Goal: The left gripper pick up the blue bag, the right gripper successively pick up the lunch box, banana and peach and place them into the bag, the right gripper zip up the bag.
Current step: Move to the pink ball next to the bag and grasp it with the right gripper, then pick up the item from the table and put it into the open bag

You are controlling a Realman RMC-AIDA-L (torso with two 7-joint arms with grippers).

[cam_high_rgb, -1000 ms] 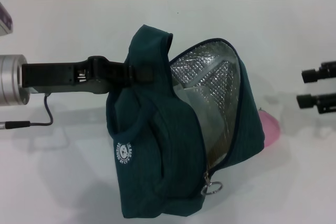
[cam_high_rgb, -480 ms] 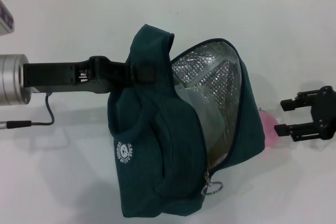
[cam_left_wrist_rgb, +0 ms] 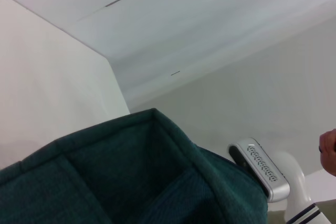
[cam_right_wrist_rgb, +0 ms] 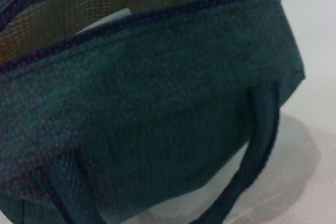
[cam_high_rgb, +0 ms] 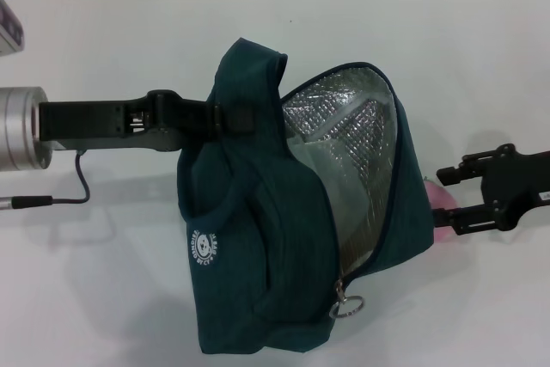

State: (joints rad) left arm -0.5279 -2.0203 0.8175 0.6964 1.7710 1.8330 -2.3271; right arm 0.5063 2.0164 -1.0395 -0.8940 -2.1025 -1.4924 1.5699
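Held up by its fabric side clamped in the left gripper [cam_high_rgb: 225, 119], the blue bag [cam_high_rgb: 258, 272] gapes, foil lining exposed, while the right gripper [cam_high_rgb: 445, 204] spreads its fingers around the peach [cam_high_rgb: 436, 204].

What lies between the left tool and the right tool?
In the head view, the blue bag hangs between the left tool and right tool, with the peach beside it.

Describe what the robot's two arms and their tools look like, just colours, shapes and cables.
The left tool is black, on a long boxy black link that ends in a round silver cuff. A thin dark cable loops down from the link to a slim silver-tipped plug. The right tool is matte black too, with two slim fingers on a blocky, angular black base. No markings show on either.
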